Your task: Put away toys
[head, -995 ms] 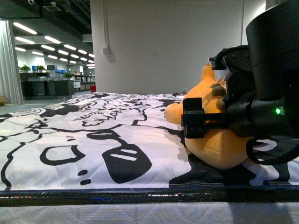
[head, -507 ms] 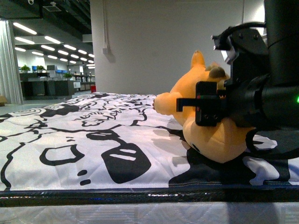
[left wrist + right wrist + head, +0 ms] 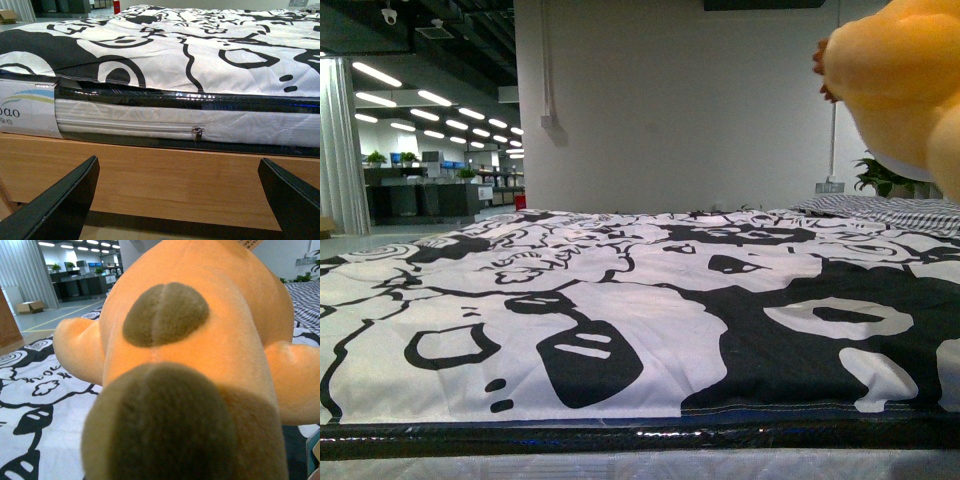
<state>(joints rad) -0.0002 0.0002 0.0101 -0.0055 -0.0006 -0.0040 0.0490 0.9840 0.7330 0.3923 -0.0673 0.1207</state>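
The orange-yellow plush toy [image 3: 905,85] hangs in the air at the top right of the front view, well above the bed. It fills the right wrist view [image 3: 200,340], showing brown patches and stubby limbs. My right gripper is shut on the plush toy; its fingers are hidden behind the toy and out of the front view. My left gripper [image 3: 182,200] is open and empty, low in front of the bed's wooden side [image 3: 165,180], with its dark fingers [image 3: 60,205] wide apart.
A black-and-white patterned bed cover [image 3: 620,300] spreads over the mattress [image 3: 150,122], which sits on a wooden frame. A striped pillow [image 3: 890,210] lies at the far right. A white wall stands behind the bed.
The right arm has lifted the plush toy off the bed cover, up and to the right; the arm itself has left the front view.
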